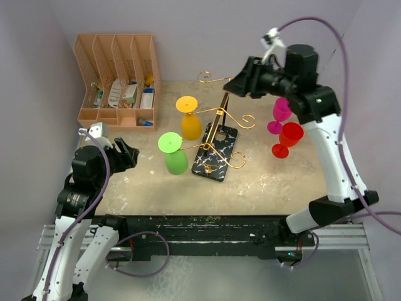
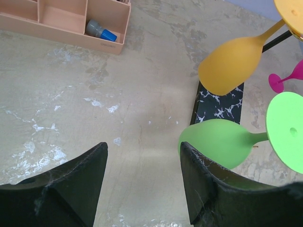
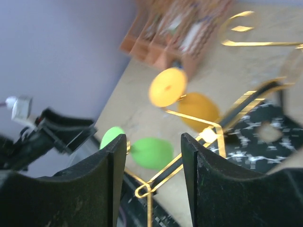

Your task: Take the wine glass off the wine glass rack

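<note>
Four wine glasses out here, and no writing on any of them. Two hang upside down on the left side of the wine glass rack (image 1: 217, 160), which sits mid-bench on its black veined base: the yellow wine glass (image 1: 190, 125) towards the far edge, the green wine glass (image 1: 176, 161) towards the near edge. The other two stand upright close together by the right edge of the bench (image 1: 263, 182), the magenta wine glass (image 1: 282, 110) just behind the red wine glass (image 1: 291, 133).

The right gripper (image 3: 154, 139) hovers high over the rack's gold arms, fingers parted, nothing between them. The left gripper (image 2: 142, 149) hovers well above the bench at the near left edge, also spread wide and empty, with the green bowl just beyond its right finger.

One peach organiser (image 1: 116, 75) with four slots sits in the far left corner. Its contents carry labels too small to read.
</note>
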You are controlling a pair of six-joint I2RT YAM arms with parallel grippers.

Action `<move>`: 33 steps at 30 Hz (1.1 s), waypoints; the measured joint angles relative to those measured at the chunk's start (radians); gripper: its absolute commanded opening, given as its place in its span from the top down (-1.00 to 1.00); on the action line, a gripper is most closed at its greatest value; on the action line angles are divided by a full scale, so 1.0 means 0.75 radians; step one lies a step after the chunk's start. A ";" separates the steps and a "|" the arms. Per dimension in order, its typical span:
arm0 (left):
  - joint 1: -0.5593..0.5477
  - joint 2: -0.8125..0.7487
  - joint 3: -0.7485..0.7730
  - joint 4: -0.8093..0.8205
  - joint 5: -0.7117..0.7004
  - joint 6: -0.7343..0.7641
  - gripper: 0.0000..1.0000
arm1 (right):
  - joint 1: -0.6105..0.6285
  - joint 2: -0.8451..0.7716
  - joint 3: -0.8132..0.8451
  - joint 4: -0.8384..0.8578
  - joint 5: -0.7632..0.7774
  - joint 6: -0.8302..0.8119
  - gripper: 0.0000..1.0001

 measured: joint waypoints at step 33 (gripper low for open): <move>0.000 -0.004 -0.042 0.080 0.191 0.016 -0.32 | 0.572 0.462 0.008 -0.039 -0.151 -0.003 0.03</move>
